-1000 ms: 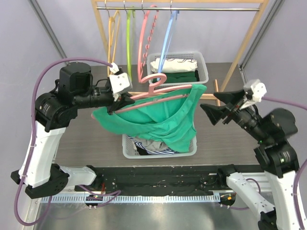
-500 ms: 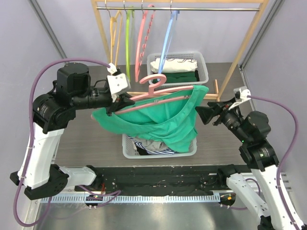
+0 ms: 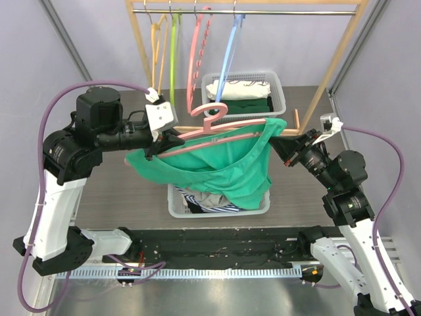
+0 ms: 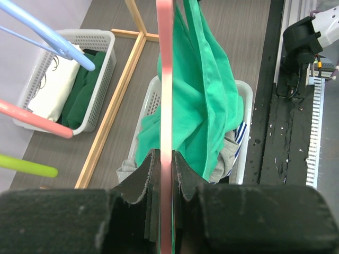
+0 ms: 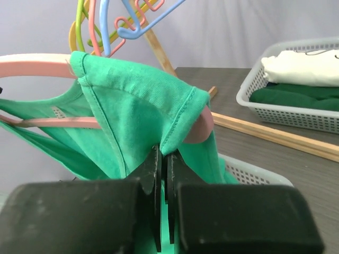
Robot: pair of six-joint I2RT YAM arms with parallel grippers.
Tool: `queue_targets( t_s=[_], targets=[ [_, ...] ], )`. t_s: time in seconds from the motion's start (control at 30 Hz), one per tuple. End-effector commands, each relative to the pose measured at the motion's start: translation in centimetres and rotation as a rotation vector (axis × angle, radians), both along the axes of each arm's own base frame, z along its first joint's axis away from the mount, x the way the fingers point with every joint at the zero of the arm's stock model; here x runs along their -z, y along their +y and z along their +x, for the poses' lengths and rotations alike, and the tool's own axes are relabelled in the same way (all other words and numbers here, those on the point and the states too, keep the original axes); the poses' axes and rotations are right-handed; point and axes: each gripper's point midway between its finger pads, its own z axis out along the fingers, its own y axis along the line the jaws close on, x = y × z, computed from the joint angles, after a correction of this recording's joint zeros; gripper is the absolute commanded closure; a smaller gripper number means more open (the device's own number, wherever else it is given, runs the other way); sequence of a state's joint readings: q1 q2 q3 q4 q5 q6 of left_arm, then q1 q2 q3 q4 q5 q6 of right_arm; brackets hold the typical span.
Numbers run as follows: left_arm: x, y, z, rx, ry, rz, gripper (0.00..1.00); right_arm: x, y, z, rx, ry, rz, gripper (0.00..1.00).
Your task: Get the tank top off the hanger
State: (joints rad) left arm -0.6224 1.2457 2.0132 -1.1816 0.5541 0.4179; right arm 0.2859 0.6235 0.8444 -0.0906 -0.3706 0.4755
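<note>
Since the earlier frames, my right arm has swung in from the right edge of the top view, and my right gripper [image 3: 277, 147] now sits at the right end of the hanger [image 3: 220, 123]. Its jaws, wide apart a moment ago, have come together. In the right wrist view they are closed [image 5: 164, 159] on the hem of the tank top [image 5: 132, 108], just below the hanger's rounded pink tip [image 5: 199, 128]. My left gripper [image 3: 163, 140] has not shifted. Its jaws are clamped on the hanger's pink bar [image 4: 164, 79], which runs straight up the left wrist view between the fingers.

Finding: both ends are now secured, one on the hanger and one on the cloth. I judge the grasping step complete and the pull-off not yet begun, since the strap is still looped over the tip.

Orientation: the hanger's long axis lies left to right across the centre of the top view, rising slightly toward the right. Its hook points toward the upper part of the frame. The tank top [image 3: 223, 166] is held in the air at frame centre, strung along that axis. Its body sags down and to the right over the white basket [image 3: 175, 205], at lower centre.

Risk, as judged: the pinch is on a thin hem near the edge and may slip when drawn outward.
</note>
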Motion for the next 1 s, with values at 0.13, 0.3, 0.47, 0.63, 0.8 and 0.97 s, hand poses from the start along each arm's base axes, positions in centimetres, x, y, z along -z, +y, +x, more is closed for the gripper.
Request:
queue_targets(
  t_s=[0.13, 0.3, 0.47, 0.63, 0.8, 0.97],
  targets=[
    [-1.6, 0.4, -0.5, -0.002, -0.058, -0.045, 0.97, -3.3, -1.5, -1.6, 0.059, -0.060, 0.022, 0.99],
    [-1.0, 0.9, -0.4, -0.021, -0.065, -0.021, 0.96, -4.0, -6.2, -0.2, 0.349, -0.015, 0.021, 0.99],
    [-0.4, 1.4, -1.0, -0.017, -0.062, -0.007, 0.96, -2.9, -11.5, 2.3, 0.672, 0.052, 0.011, 0.99],
    [-0.5, 1.5, -1.5, -0.006, -0.067, -0.007, 0.95, -0.9, -12.2, 4.2, 0.737, 0.126, -0.082, 0.99],
    [-0.8, 1.7, -1.9, 0.005, -0.075, -0.015, 0.96, 2.3, -11.4, 4.9, 0.699, 0.181, -0.162, 0.99],
    [-1.1, 1.3, -1.8, 0.018, -0.075, -0.021, 0.96, 2.9, -6.0, 3.4, 0.351, 0.125, -0.255, 0.95]
  ],
)
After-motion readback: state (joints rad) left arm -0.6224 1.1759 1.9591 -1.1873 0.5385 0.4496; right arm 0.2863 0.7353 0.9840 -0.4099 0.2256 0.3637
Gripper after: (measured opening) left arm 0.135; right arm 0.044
